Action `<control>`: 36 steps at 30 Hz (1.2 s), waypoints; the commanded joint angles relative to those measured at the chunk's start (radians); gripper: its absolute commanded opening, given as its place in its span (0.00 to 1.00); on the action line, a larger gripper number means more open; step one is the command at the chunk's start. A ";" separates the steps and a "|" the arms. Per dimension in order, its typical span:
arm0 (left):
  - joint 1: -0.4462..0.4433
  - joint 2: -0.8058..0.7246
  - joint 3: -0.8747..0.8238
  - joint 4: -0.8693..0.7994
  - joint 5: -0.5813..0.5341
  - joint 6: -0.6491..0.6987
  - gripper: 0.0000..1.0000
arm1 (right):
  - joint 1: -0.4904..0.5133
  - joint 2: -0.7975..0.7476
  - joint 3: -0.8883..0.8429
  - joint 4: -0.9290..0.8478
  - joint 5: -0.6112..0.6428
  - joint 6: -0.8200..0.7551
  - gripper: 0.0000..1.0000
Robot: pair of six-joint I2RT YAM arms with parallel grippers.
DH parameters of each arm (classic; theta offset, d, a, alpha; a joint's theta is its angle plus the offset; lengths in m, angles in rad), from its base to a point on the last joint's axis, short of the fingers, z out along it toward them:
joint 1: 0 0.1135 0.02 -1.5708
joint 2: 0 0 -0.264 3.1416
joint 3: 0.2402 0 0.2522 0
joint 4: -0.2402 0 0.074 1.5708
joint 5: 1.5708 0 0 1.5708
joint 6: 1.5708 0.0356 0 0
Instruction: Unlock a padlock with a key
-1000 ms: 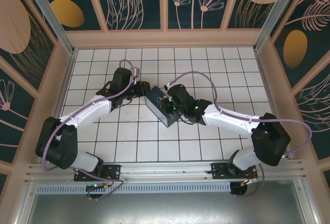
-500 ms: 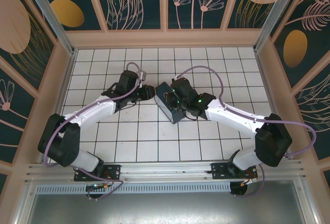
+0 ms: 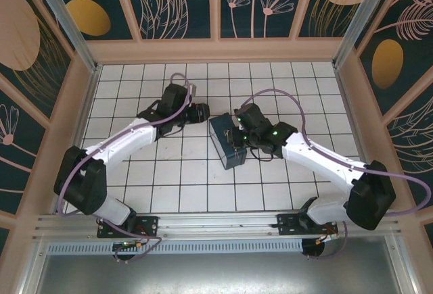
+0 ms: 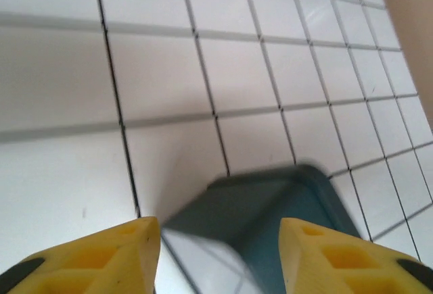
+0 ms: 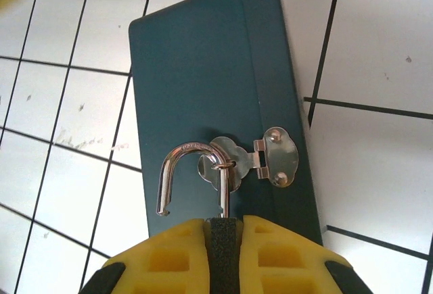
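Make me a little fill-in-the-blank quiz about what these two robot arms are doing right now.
1. The right gripper is shut on the ____, which is hooked through the silver hasp.
2. That hasp is fastened to a dark teal ____ lying on the white tiles.
3. The left gripper is ____, with nothing between its fingers.

Missing words: padlock; box; open.

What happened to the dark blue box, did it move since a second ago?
Yes. The box slid slightly right across the floor tiles and turned, its long side now pointing more squarely at the back wall.
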 commanded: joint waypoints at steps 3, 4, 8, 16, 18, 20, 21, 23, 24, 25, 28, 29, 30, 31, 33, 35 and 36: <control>-0.064 0.126 0.109 -0.075 -0.023 0.146 0.60 | -0.005 -0.067 0.000 -0.034 -0.034 -0.069 0.00; -0.083 0.139 0.109 -0.074 -0.044 0.158 0.62 | -0.005 -0.071 -0.006 -0.042 -0.025 -0.064 0.00; -0.121 0.210 0.131 -0.073 -0.120 0.180 0.65 | -0.011 -0.072 -0.008 -0.046 -0.029 -0.045 0.00; -0.152 0.245 0.115 -0.069 -0.122 0.132 0.61 | -0.017 -0.040 0.036 -0.185 0.072 0.036 0.00; -0.152 0.233 0.095 -0.062 -0.127 0.105 0.59 | -0.015 -0.055 0.015 -0.192 0.092 0.078 0.00; -0.152 0.222 0.085 -0.077 -0.156 0.074 0.57 | -0.013 -0.075 -0.007 -0.199 0.113 0.116 0.00; -0.153 0.216 0.074 -0.081 -0.165 0.062 0.56 | -0.014 -0.087 -0.015 -0.206 0.129 0.137 0.00; -0.152 0.194 0.046 -0.073 -0.170 0.033 0.55 | -0.010 -0.103 -0.021 -0.221 0.146 0.161 0.00; -0.151 0.182 0.030 -0.067 -0.166 0.017 0.54 | -0.007 -0.108 -0.019 -0.231 0.161 0.170 0.00; -0.152 0.167 0.014 -0.060 -0.156 0.000 0.53 | -0.005 -0.111 -0.014 -0.245 0.180 0.175 0.00; -0.153 0.107 -0.034 -0.039 -0.135 -0.045 0.52 | -0.007 -0.094 0.007 -0.292 0.235 0.172 0.00; -0.154 0.090 -0.046 -0.035 -0.130 -0.055 0.52 | -0.010 -0.085 0.014 -0.302 0.250 0.166 0.00; -0.155 0.070 -0.057 -0.024 -0.113 -0.064 0.52 | -0.013 -0.074 0.018 -0.303 0.259 0.156 0.00; -0.157 0.055 -0.066 -0.017 -0.100 -0.074 0.51 | -0.017 -0.062 0.024 -0.300 0.270 0.146 0.00; -0.167 0.034 -0.071 -0.014 -0.089 -0.093 0.52 | -0.030 -0.039 0.031 -0.284 0.281 0.129 0.00; -0.177 0.015 -0.070 -0.009 -0.076 -0.107 0.51 | -0.043 -0.015 0.043 -0.279 0.300 0.112 0.00; -0.177 0.006 -0.066 -0.009 -0.083 -0.110 0.52 | -0.049 -0.004 0.050 -0.276 0.307 0.105 0.00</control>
